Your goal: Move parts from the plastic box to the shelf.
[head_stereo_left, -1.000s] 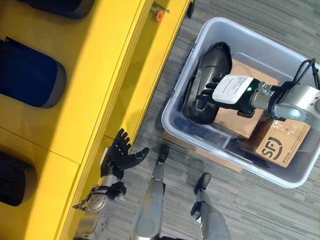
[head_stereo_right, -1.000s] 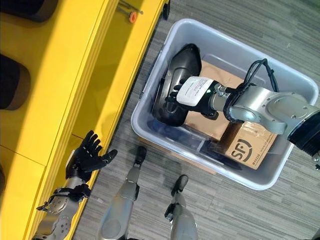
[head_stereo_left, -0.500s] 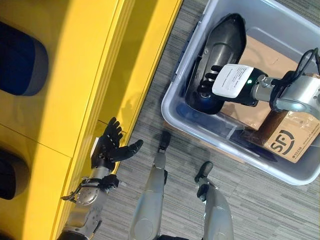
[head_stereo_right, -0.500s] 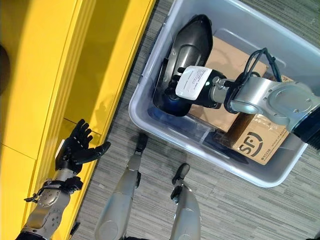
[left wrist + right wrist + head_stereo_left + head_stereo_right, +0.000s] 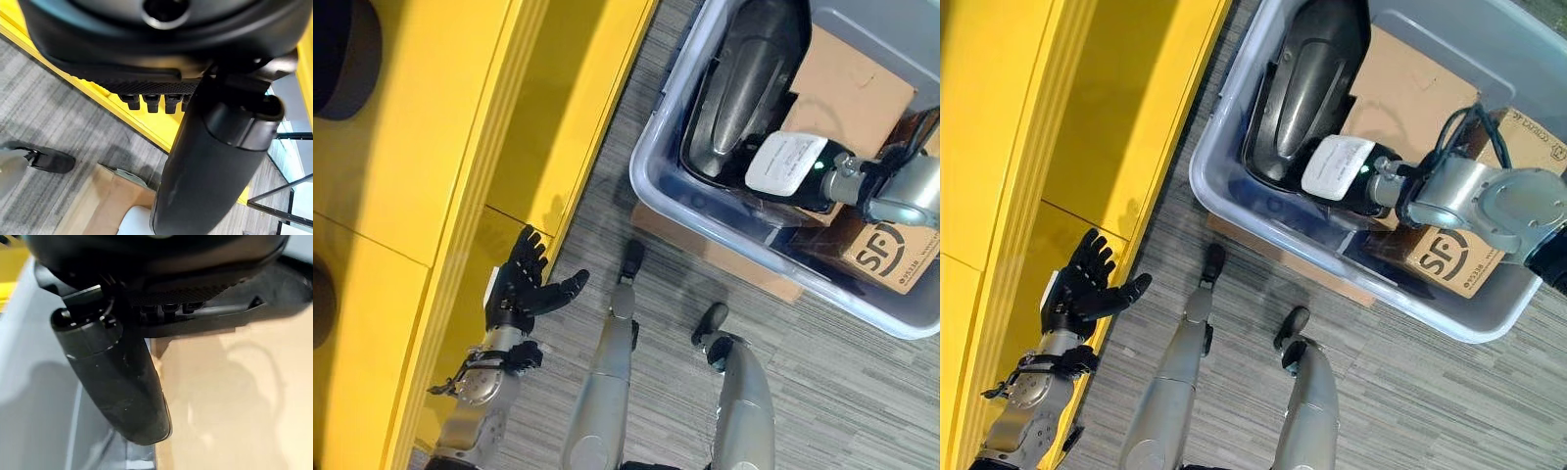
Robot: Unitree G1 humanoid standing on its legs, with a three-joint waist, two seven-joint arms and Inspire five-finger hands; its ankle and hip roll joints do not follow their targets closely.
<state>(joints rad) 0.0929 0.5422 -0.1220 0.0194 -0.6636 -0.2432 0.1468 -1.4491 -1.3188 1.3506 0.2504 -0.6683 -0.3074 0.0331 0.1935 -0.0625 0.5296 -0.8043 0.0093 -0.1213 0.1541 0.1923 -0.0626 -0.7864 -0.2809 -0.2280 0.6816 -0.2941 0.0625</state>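
Left eye view first: the grey plastic box [image 5: 658, 186] sits on a cardboard box to the right, and lying in its left half is 1 long black moulded part [image 5: 744, 78], glossy and curved, beside brown cardboard boxes [image 5: 847, 83]. The right hand [image 5: 773, 176] is down at the near end of that part, under its white wrist cover; its fingers are hidden, so I cannot tell whether it grips. Over on the left, the left hand [image 5: 521, 292] hangs beside the yellow shelf [image 5: 431, 147] with fingers spread, holding nothing. Right eye view now: same layout, the part [image 5: 1307, 73] reaching from the near wall of the box toward its far end, the right hand [image 5: 1351, 186] low against its near end, the left hand [image 5: 1082, 291] splayed by the shelf edge. Left wrist view: straight fingers, thumb out, yellow shelf edge and carpet beyond. Right wrist view: thumb pointing down along the grey box wall, cardboard beside it, nothing visibly pinched. My read: the part looks stiff, light for its length and slick, so it would want a wrap round a narrow end or rim, with the far end likely to swing.
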